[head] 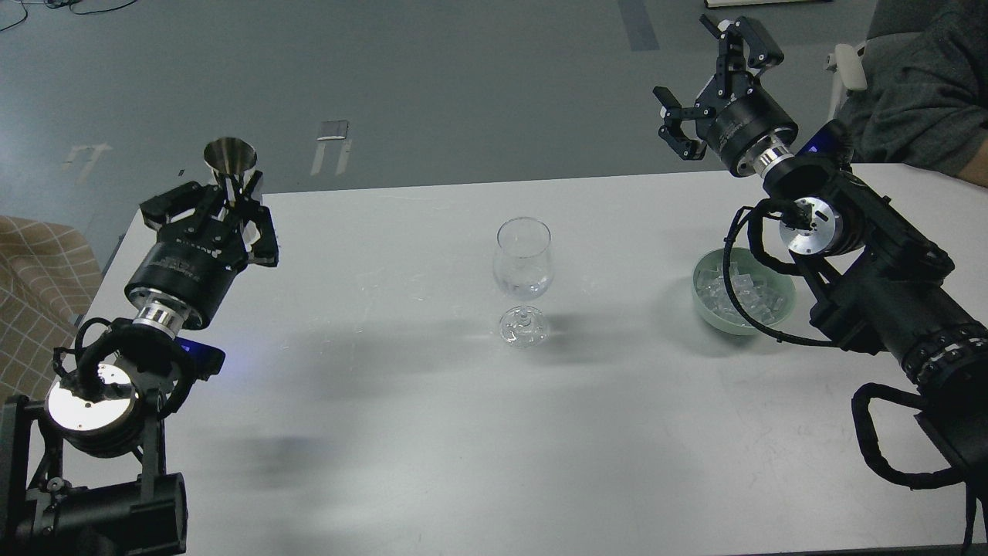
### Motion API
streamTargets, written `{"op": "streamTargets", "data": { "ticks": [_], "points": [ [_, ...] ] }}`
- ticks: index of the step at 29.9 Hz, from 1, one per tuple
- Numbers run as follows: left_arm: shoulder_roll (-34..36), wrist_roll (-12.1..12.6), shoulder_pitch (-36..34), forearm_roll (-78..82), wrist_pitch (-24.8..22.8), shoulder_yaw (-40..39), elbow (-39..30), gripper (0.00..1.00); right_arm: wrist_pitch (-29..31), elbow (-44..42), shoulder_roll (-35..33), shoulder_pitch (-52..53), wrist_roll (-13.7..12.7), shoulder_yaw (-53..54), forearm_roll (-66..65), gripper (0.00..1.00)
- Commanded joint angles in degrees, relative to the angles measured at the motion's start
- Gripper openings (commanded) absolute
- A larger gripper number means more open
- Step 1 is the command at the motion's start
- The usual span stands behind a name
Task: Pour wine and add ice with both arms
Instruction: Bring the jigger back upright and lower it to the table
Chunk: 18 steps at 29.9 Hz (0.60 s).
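A clear wine glass (pixel 523 262) stands upright at the middle of the white table (pixel 463 432), with a little clear liquid in its bowl. My left gripper (pixel 224 202) is at the table's far left corner, well left of the glass, shut on a silver metal jigger (pixel 230 164) held upright. A pale green bowl (pixel 786 290) at the right holds several clear ice cubes (pixel 737 292). My right gripper (pixel 714 81) is open and empty, raised above and behind the bowl, past the table's far edge.
A person's grey-sleeved arm (pixel 918 100) rests at the far right corner of the table. A checked fabric seat (pixel 38 293) sits left of the table. My right arm's links and cable partly cover the bowl's right side.
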Motion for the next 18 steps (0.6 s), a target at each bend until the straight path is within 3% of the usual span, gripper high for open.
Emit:
{"op": "streamTargets", "data": {
  "ticks": [1, 4, 10, 13, 18],
  "points": [
    [0.0, -0.2, 1.3, -0.1, -3.1, -1.1, 5.4, 0.03, -0.1, -0.1, 0.0, 0.0, 0.0, 0.0, 0.0, 1.0],
    [0.0, -0.3, 1.7, 0.0, -4.5, -1.3, 9.0, 0.1, -0.1, -0.1, 0.0, 0.0, 0.0, 0.0, 0.0, 1.0],
    [0.0, -0.4, 1.6, 0.0, -8.0, -1.4, 15.6, 0.13, -0.2, -0.1, 0.0, 0.0, 0.0, -0.4, -0.1, 1.0],
    [0.0, -1.8, 1.3, 0.1, -9.1, -1.2, 20.6, 0.16, -0.2, -0.1, 0.0, 0.0, 0.0, -0.3, -0.1, 1.0],
    [0.0, -2.4, 1.0, 0.1, -10.7, -1.0, 22.8, 0.24, -0.2, -0.1, 0.0, -0.2, 0.0, -0.3, -0.1, 1.0]
  ]
}}
